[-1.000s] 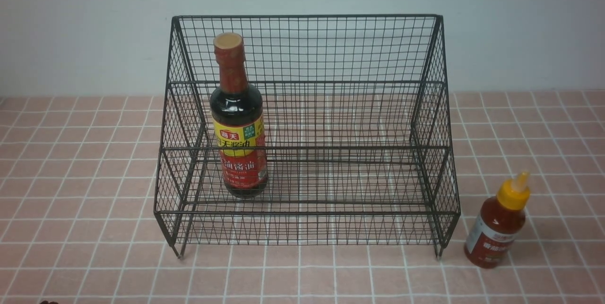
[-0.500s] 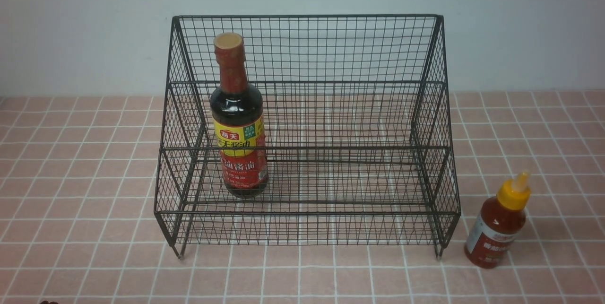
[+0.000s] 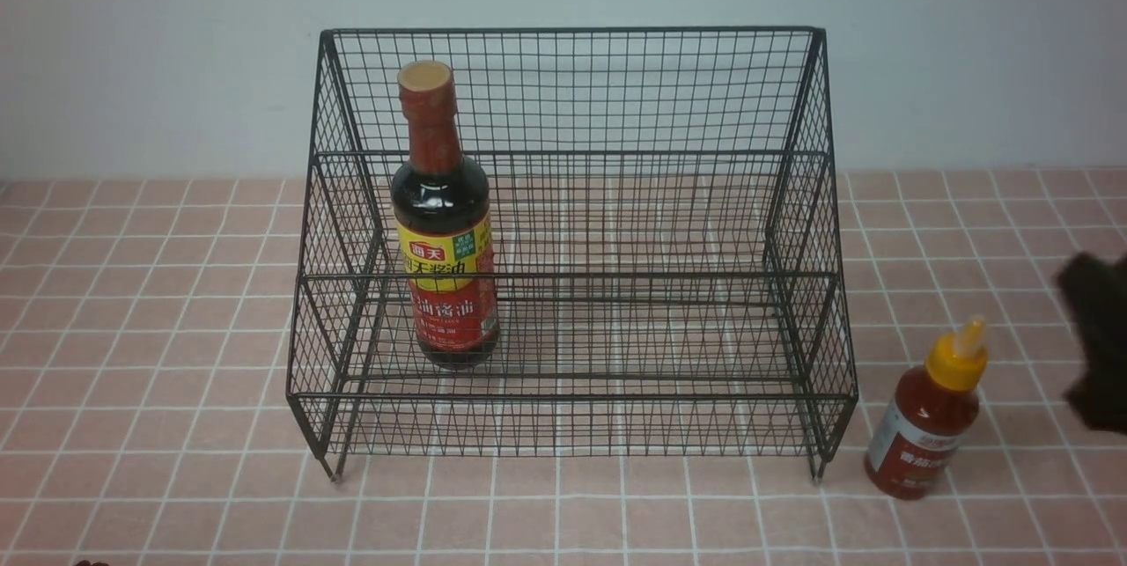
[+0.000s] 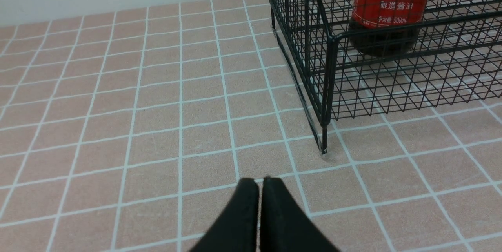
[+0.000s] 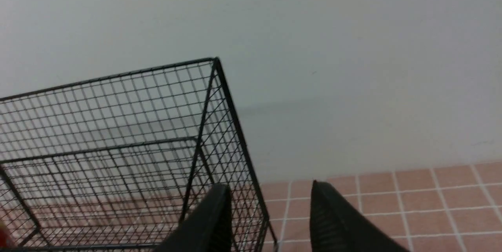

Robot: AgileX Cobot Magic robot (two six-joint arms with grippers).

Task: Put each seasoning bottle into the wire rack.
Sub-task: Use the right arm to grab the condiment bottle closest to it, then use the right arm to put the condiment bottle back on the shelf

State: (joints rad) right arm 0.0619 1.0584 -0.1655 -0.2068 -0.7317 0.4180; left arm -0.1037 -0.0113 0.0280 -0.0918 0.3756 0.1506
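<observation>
Red squeeze bottle [image 3: 924, 421] stands lower right on the bench [image 3: 687, 513], outside the rack [image 3: 572, 396].
It looks light, soft and slick, so a gentle mid-body grip seems best; the soy bottle [image 3: 445, 267] sits inside, left of centre. The right hand [image 5: 270, 193], absent from the earlier front frame, enters blurred at right, fingers parted, holding nothing; the left hand [image 4: 260, 189] is closed, empty.

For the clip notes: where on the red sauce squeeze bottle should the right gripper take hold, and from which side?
Probably best around the red body, below the yellow cap: it is rounded and broader than the tapering nozzle. I'd bring the right gripper in from the robot's right, jaws open, since the wire rack stands close on the bottle's left.
</observation>
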